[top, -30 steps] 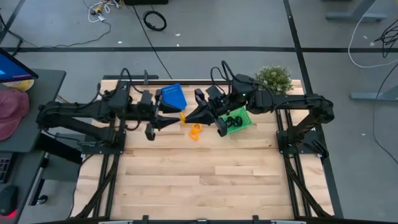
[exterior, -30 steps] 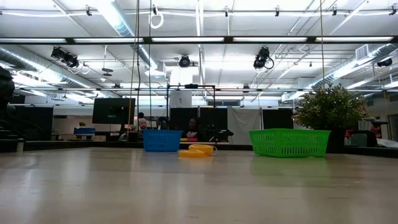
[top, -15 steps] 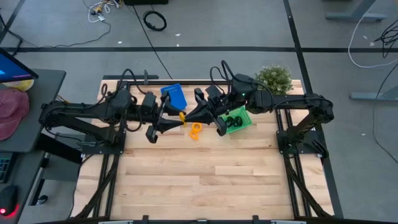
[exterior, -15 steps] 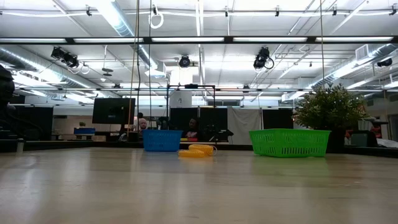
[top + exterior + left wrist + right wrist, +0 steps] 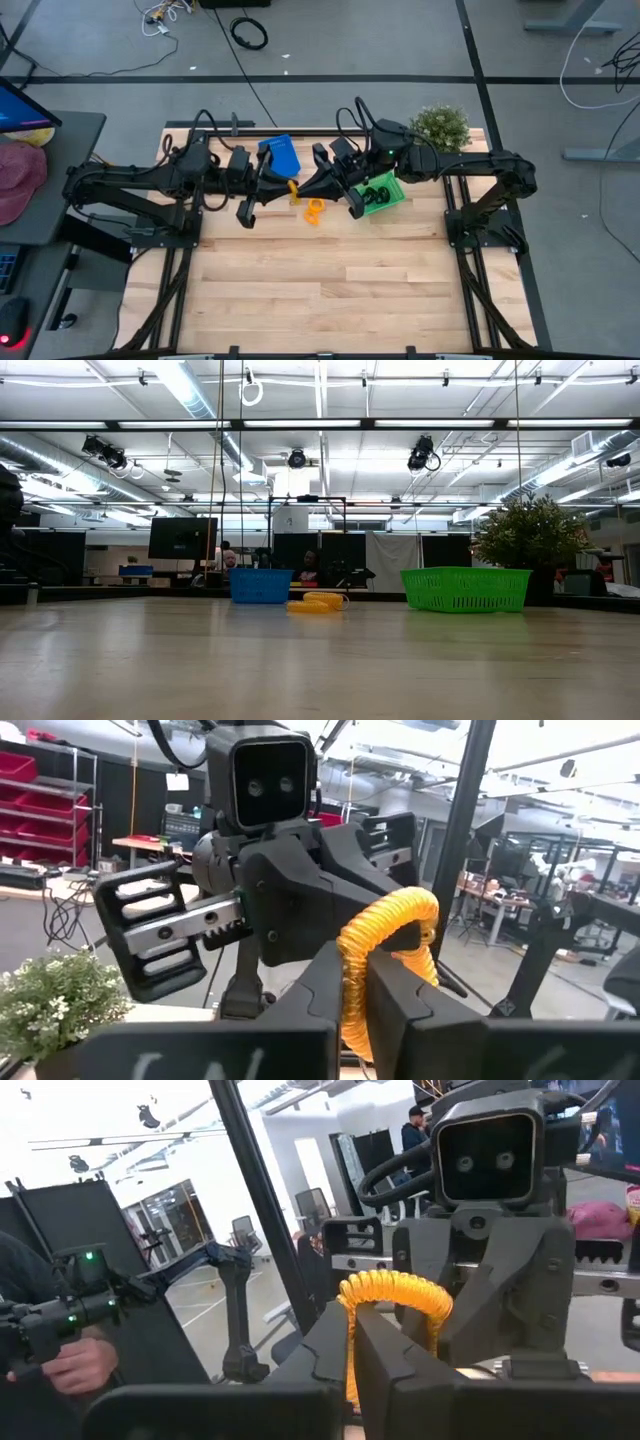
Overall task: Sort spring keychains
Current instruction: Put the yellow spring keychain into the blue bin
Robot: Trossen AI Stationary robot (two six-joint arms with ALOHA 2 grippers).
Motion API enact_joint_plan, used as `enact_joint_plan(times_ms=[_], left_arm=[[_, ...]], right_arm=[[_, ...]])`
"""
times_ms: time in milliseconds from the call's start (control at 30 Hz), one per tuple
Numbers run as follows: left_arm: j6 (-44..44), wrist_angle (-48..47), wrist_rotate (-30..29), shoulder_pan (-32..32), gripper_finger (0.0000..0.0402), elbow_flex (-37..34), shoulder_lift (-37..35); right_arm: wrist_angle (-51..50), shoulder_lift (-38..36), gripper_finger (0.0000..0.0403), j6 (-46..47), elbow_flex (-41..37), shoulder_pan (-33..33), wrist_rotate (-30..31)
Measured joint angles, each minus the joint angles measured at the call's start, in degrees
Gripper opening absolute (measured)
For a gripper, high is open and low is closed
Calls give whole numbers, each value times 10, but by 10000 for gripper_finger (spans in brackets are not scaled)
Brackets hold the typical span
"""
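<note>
Two robot arms meet above the far middle of a wooden table (image 5: 320, 290), both gripping one orange spring keychain (image 5: 294, 188) held in the air between them. The left gripper (image 5: 284, 190), reaching in from the left side of the high view, has its fingers pressed onto one side of the coil; its wrist camera shows the orange loop (image 5: 385, 945) arching up from between the dark fingers (image 5: 330, 985), with the opposite arm's camera housing facing it close behind. The right gripper (image 5: 303, 187), reaching from the right, pinches the other side of the same loop, and its wrist view shows the coil (image 5: 395, 1295) standing up out of its closed fingers (image 5: 385, 1360) in front of the left arm's wrist. Two more orange spring keychains lie on the table just in front of the meeting grippers, seen at table height as two yellow-orange coils (image 5: 318, 602) between the two bins. A blue bin (image 5: 279, 155) stands behind the left gripper, and a green bin (image 5: 381, 192) holding black spring keychains (image 5: 374, 194) sits under the right arm, beside a small potted plant (image 5: 440, 125).
</note>
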Motion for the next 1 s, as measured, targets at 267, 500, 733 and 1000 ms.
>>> enact_joint_plan(times_ms=[267,500,733,1000], left_arm=[[11,0,-9,0,38,0,-3],[12,-66,-12,0,25,0,-45],[18,-208,-125,-18,24,-1,-130],[25,-174,-607,-6,24,0,-95]], right_arm=[[-51,-26,123,16,0,-8,-4],[-189,-109,199,3,1,-22,10],[-275,-169,193,-39,1,-13,106],[-274,-172,172,-47,1,-12,156]])
